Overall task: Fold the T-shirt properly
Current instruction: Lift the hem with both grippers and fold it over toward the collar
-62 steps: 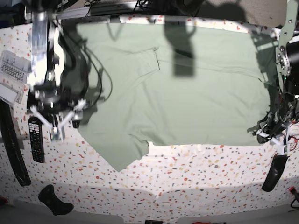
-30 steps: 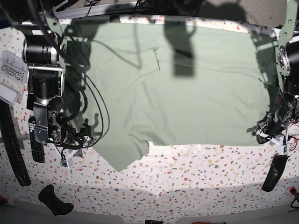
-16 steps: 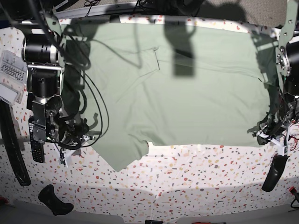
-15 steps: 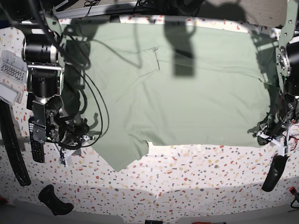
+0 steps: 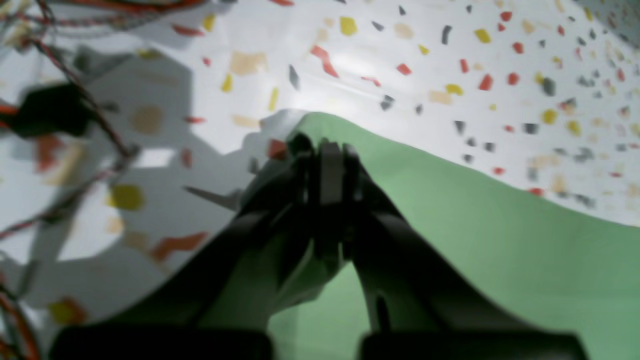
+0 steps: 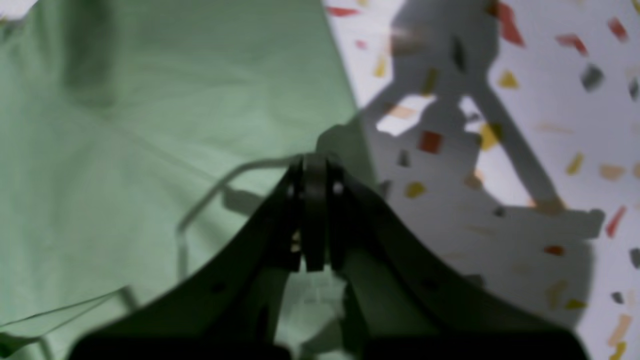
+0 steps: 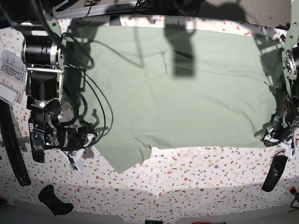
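Speckled terrazzo-pattern worktop fills the base view. The T-shirt, pale sage green, lies spread flat over most of the far half, long axis running left-right across the worktop, reaching from near the left edge to the right edge. A pointed flap of cloth juts toward the near edge at front-left. No label or writing readable on it in any view.

Right arm, on the worktop's left side, has its gripper down at the shirt's front-left edge. Wrist cam shows the right gripper w/ fingers pressed together at the cloth border; whether fabric is pinched between them can't be told.

Left gripper sits at the shirt's front-right corner, by the right edge. Wrist cam: left gripper fingers closed on the green hem, cloth lifted into a ridge over the tips.

Black remote lies near the left edge, buttons too small to read. Clear plastic box further back along the same edge.
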Controlling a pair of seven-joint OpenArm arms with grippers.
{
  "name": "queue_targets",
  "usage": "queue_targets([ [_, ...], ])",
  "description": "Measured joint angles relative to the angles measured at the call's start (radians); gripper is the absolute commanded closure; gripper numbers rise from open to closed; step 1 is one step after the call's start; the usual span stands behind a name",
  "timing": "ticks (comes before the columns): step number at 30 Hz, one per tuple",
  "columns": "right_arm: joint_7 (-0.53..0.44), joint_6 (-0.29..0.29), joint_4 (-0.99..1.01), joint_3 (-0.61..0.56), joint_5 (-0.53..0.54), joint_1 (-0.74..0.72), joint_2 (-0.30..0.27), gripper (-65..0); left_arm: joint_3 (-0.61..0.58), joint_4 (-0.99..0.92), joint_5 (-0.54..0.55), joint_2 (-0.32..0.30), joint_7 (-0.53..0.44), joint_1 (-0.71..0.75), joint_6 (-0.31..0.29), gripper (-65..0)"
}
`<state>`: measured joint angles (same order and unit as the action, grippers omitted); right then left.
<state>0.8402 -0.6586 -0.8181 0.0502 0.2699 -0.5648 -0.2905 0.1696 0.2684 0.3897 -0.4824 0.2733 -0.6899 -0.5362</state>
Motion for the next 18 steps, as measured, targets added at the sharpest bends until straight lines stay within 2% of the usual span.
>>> queue_targets([
  [2,0.039,-0.005,-0.034,0.0,0.039,0.002,0.0,0.0,0.0,0.002,0.05,-0.001,0.021,0.0,-0.075,0.0],
  [4,0.048,-0.012,-0.075,0.0,0.061,0.014,0.0,0.0,0.0,0.027,0.068,0.0,0.038,0.007,-0.121,0.0],
  [11,0.08,-0.016,-0.298,0.0,0.061,0.153,0.0,0.0,-0.001,0.193,0.066,-0.012,0.118,0.097,-0.119,0.0],
  [18,0.111,-0.018,-0.552,0.01,0.064,0.309,0.002,0.0,-0.005,0.482,0.142,-0.016,0.189,0.259,-0.119,0.0],
])
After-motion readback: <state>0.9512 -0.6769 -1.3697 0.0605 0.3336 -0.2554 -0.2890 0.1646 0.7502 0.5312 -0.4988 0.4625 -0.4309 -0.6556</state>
